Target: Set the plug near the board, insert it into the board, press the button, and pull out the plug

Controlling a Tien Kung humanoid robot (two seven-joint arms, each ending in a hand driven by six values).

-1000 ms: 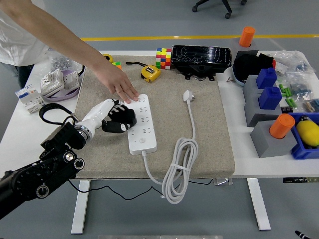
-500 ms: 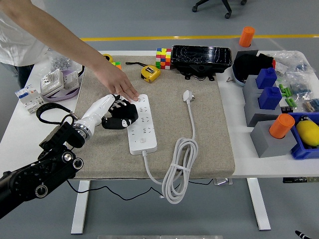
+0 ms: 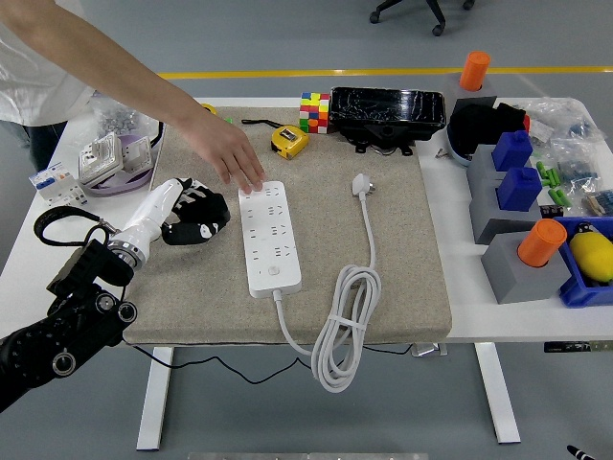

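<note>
Left of board | fingers curled around black plug | plug well apart

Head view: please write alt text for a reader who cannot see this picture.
A person's hand presses on the far end of a white power strip lying on a grey mat, while the robot's left hand hovers just left of the strip, holding a black plug. The white plug lies unplugged on the mat to the right, with its cable coiled over the table's near edge.
</note>
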